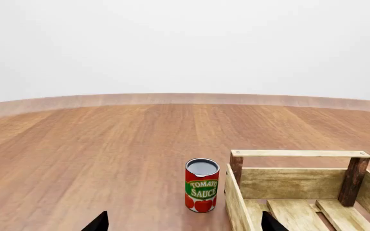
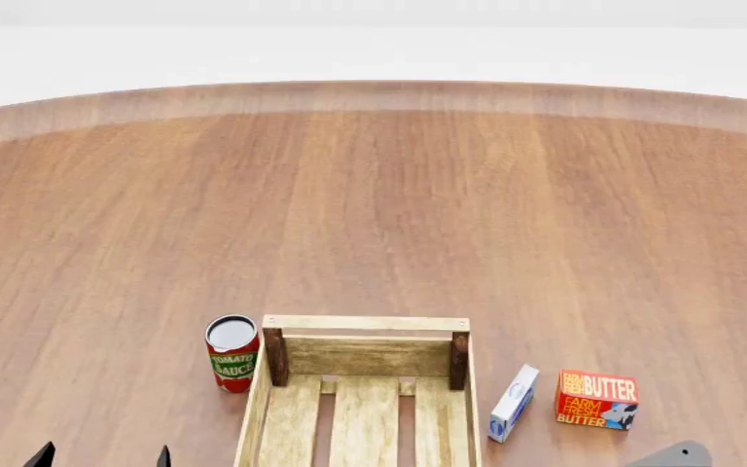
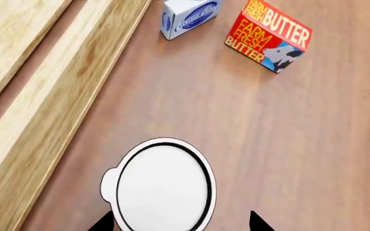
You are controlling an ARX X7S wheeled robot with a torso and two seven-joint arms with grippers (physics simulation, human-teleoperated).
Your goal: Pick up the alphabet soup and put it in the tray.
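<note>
The alphabet soup [image 3: 164, 187] shows only in the right wrist view, from above, as a round white lid with a pull tab; its label is hidden. My right gripper [image 3: 179, 222] is open, one dark fingertip on each side of the lid, with a gap on the butter side. The tray [image 2: 367, 323] is a light wooden crate with dark corner posts; its long wall [image 3: 56, 110] runs close beside the can. My left gripper [image 1: 185, 222] is open and holds nothing, short of the tray's end bar [image 1: 299, 153]. In the head view its tips [image 2: 102, 455] sit at the bottom left.
A red tomato sauce can [image 2: 232, 352] stands upright beside the tray's far left corner [image 1: 202, 185]. A small blue-and-white carton [image 3: 188, 16] and a red butter box [image 3: 269, 34] lie to the right of the tray [image 2: 597, 398]. The wooden table ends in a curved far edge [image 2: 373, 94].
</note>
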